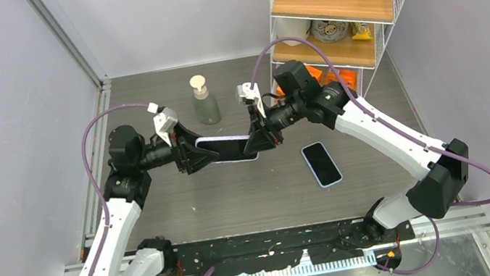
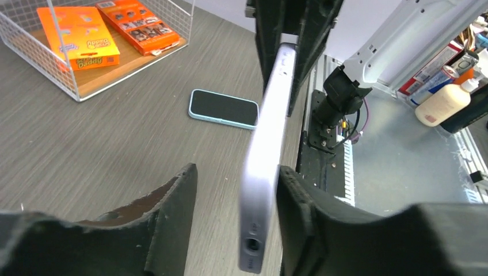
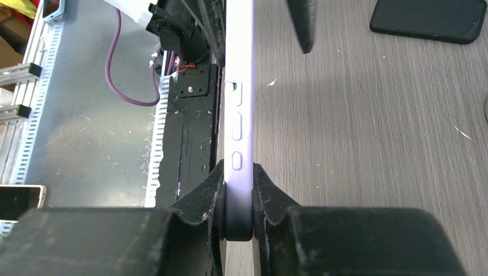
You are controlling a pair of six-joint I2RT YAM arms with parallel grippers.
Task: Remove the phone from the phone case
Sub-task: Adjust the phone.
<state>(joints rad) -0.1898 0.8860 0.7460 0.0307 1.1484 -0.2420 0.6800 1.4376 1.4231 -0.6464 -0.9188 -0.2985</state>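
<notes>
A lilac phone case [image 1: 226, 141] is held edge-up above the table between both arms; a dark face, which looks like the phone [image 1: 229, 149], shows within its rim. My right gripper [image 1: 256, 143] [image 3: 238, 172] is shut on one end of the case [image 3: 239, 86], both pads pressed against its sides. At the other end, my left gripper [image 1: 204, 153] [image 2: 237, 172] stands open around the case [image 2: 267, 126]. One left finger [image 2: 299, 190] lies against the case. The other finger [image 2: 178, 195] is well clear of it.
A second phone [image 1: 321, 163] [image 2: 223, 108] with a pale blue rim lies flat on the table to the right. A soap dispenser [image 1: 204, 101] stands behind. A wire shelf [image 1: 326, 16] with orange boxes [image 2: 80, 37] is at the back right. A dark flat object [image 3: 429, 20] lies on the table.
</notes>
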